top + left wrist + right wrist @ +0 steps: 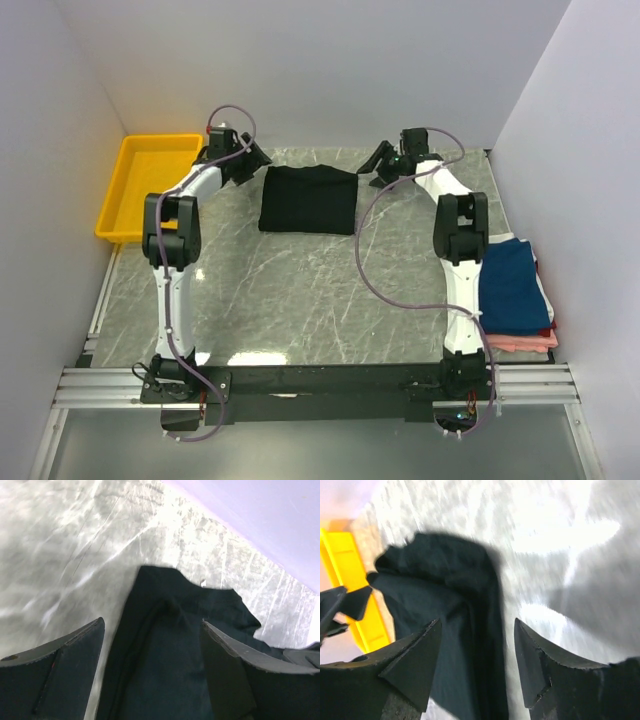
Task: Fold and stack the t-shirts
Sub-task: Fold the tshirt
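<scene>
You see the black t-shirt [308,200] lying folded on the far part of the table [300,310], between the two arms. In the top view it makes a nearly square dark patch, flat on the marble-patterned surface.

The left gripper [248,160] is just beside the left edge of this shirt. In the left wrist view, the left gripper [152,625] has its jaws wide apart. The black cloth lies below and between them, and neither finger pinches it. A small white label [203,583] shows near the folded edge of the shirt there.

The right gripper [380,163] is just beside the right edge of the shirt. In the right wrist view, the right gripper [477,622] also has its jaws apart and nothing is clamped. The black t-shirt [445,595] lies under it and toward the left. This view is blurred, so the dark shapes at its left edge are perhaps parts of the other gripper.

The yellow tray [150,185] stands in the far left corner of the table, near the left arm.

At the right edge of the table, beside the right arm, you have a stack of folded shirts. The navy blue t-shirt [512,285] is on top, and a pink t-shirt [522,343] shows under it at the near side.
</scene>
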